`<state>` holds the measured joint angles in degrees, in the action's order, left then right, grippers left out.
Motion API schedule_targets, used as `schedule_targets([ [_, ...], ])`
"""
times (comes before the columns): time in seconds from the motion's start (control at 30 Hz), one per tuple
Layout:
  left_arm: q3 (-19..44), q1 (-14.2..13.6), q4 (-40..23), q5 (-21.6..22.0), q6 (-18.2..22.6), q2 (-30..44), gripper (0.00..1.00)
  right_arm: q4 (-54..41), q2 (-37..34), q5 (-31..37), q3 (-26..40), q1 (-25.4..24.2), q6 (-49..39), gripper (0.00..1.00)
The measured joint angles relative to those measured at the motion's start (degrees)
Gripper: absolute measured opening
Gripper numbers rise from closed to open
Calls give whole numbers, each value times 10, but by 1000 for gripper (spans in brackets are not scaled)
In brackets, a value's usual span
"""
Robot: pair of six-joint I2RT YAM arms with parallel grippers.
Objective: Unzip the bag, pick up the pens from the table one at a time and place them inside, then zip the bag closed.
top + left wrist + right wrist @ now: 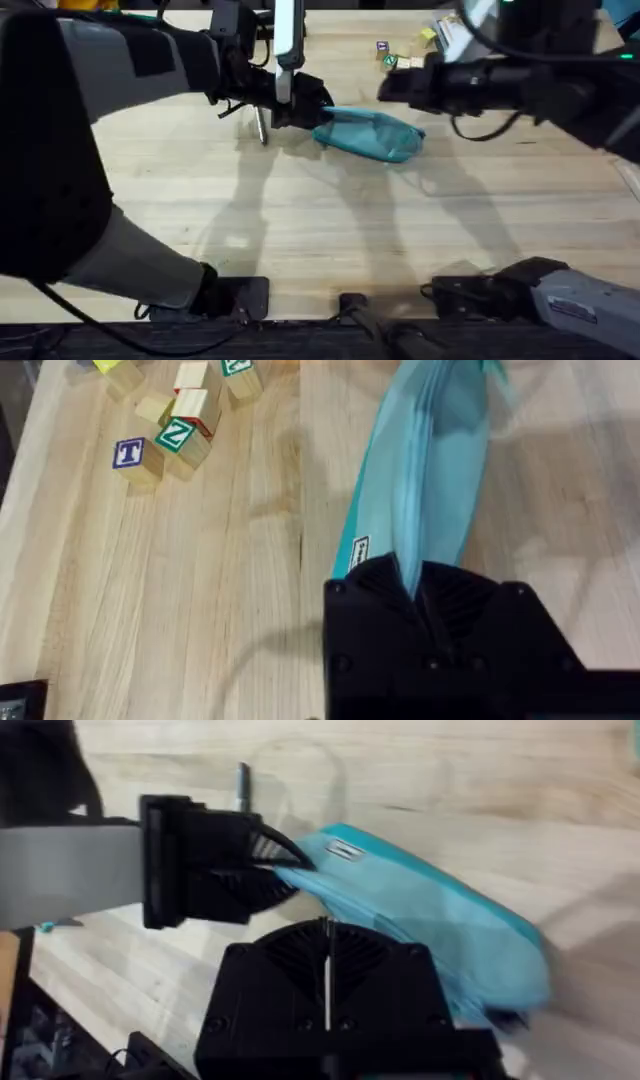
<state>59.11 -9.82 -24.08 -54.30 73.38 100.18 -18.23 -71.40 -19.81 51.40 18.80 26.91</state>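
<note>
- Tabletop of pale planks (330, 230), the table, carries everything; it stretches wide and mostly bare in front of both arm bases.
- Left arm reaches from the lower left across to the table's middle, and its left gripper (305, 108) sits at the near-left end of the bag, fingers pressed together on the fabric there.
- Right arm comes in from the right; the right gripper (392, 88) hangs just behind the bag's far-right end. Its fingers look closed in its own wrist view, with nothing seen between them.
- The bag (372, 135), teal and soft, lies with its long axis running from the left gripper down toward the right, so the zipper line leads away from the pinched end and the right gripper is the nearer one to travel along it, I judge.
- Wooden letter blocks (165, 420) sit in a loose cluster well apart from the bag.
- The pen (261, 124), slim and silver-grey, lies just left of the left gripper, close beside the bag's end.
</note>
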Motion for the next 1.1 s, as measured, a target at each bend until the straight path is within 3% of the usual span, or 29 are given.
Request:
schedule_targets([
  [0.23, 0, 0, 0, 0, 0, 0, 42, 102, -56, -2, 0, 50, 34, 31],
  [0.43, 0, 0, 0, 0, 0, 0, 42, 113, -45, -4, 0, 58, 42, 31],
  [1.03, 0, 0, 0, 0, 0, 0, 42, -95, 204, 121, 0, 58, 21, 32],
  [1.07, 0, 0, 0, 0, 0, 0, 42, -108, 218, 128, 0, 58, 21, 62],
  [1.1, 0, 0, 0, 0, 0, 0, 42, -121, 230, 132, 0, 58, 20, 181],
])
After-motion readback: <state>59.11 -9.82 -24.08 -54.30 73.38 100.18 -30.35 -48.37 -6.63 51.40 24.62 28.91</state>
